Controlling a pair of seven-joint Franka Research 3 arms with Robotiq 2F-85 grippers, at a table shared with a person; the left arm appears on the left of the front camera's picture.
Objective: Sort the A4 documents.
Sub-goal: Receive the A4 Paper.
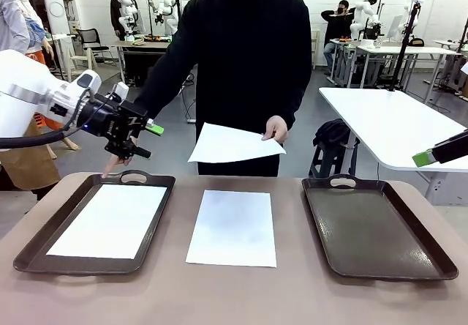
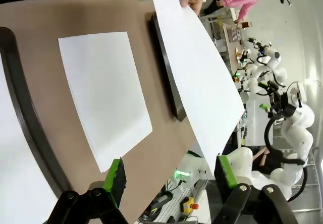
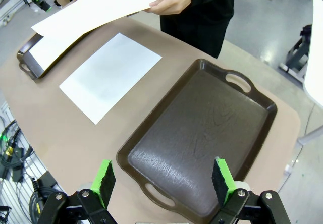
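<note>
Three A4 documents are in view. One sheet (image 1: 110,219) lies in the left tray (image 1: 29,255). A second sheet (image 1: 232,228) lies flat on the table between the trays. A person's hand (image 1: 276,129) holds the third sheet (image 1: 232,143) in the air above the table's far edge. My left gripper (image 1: 148,140) hovers open and empty above the left tray's far handle, left of the held sheet (image 2: 202,72). My right gripper (image 3: 164,176) is open and empty above the near end of the bare right tray (image 3: 202,128).
The person stands at the far side of the table, with the other hand (image 1: 113,165) resting by the left tray's far corner. A white table (image 1: 395,124) stands behind on the right. Bare tabletop (image 1: 219,296) runs along the near edge.
</note>
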